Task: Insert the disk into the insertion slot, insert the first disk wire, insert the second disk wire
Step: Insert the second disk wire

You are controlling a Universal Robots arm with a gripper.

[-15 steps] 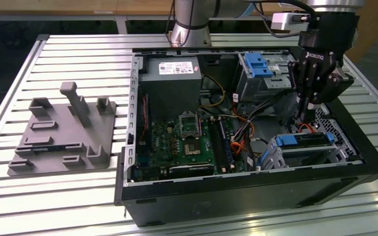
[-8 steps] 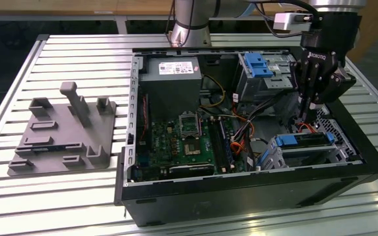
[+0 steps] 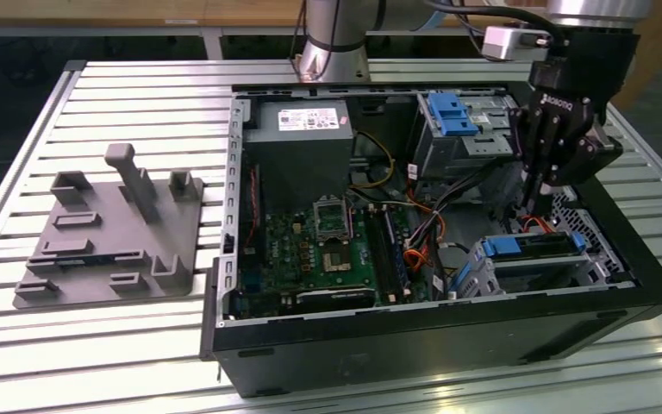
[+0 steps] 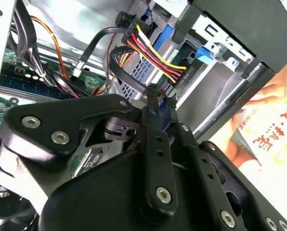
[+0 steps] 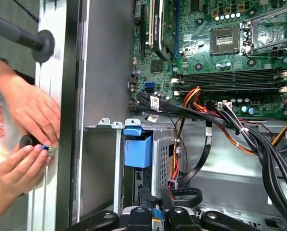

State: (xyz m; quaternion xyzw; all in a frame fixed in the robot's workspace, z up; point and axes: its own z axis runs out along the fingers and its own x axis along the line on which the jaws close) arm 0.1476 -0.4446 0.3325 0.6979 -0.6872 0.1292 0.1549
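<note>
Slatted metal bench (image 3: pixel 135 345): my gripper (image 3: pixel 529 210) (fingers closed on a cable connector) above the blue-framed disk (image 3: pixel 533 247), seated in its insertion slot (image 3: pixel 590 259).

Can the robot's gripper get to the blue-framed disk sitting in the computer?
Probably yes. In the exterior view the gripper hangs inside the open case, just above the disk lying in the insertion slot. Nothing appears to cover it, though loose cables crowd close beside.

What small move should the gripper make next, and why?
Probably lower the gripper slightly toward the disk: it already sits in the insertion slot, the gripper hangs just above it, and the coloured wire bundle ends right at the gripper's tip, seemingly not yet plugged in.
</note>
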